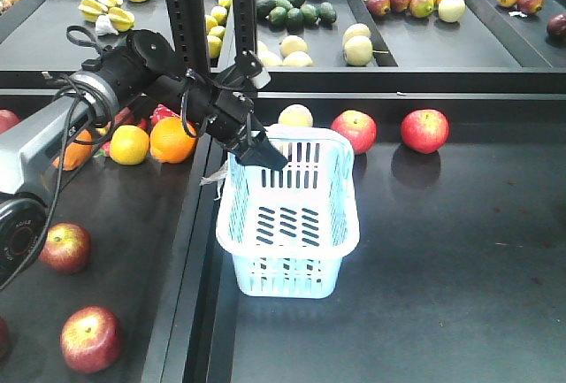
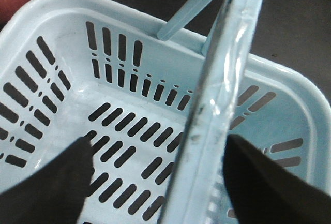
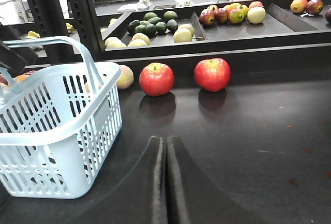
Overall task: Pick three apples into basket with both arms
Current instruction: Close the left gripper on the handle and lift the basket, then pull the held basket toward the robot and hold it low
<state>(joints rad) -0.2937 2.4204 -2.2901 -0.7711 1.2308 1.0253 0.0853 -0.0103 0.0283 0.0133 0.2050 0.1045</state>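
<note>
**Two grippers by a pale blue basket**

Exterior front-facing view: the left gripper [image 1: 265, 155] hangs at the far left corner of the basket [image 1: 283, 281], just where the hoop handle [image 1: 314, 133] meets the rim. The basket is pale blue-white plastic, rectangular with rounded corners, and slotted on its walls and base. Right of this gripper, just past the basket's far side, lie the closer red apple [image 1: 354, 129] and the farther red apple [image 1: 424, 130]. Both are round and glossy, red with yellowish streaks. Left of the gripper and back towards the arm's base, a third red apple [image 1: 64, 248] and a fourth red apple [image 1: 90, 339] sit well apart from it. Oranges [image 1: 172, 140] lie just left of the gripper. The surface [image 1: 442, 268] is matte black, and raised black trays of fruit stand behind it.

Left wrist view: the left gripper [image 2: 158, 140] is parted, its black fingers [image 2: 57, 188] standing on either side of the handle [image 2: 217, 105] above the slotted base.

Right wrist view: the right gripper [image 3: 165, 140] is closed and holds nothing. The basket [image 3: 62, 131] stands to its left, and the two red apples [image 3: 156, 78] [image 3: 212, 74] lie ahead against the tray wall.
</note>
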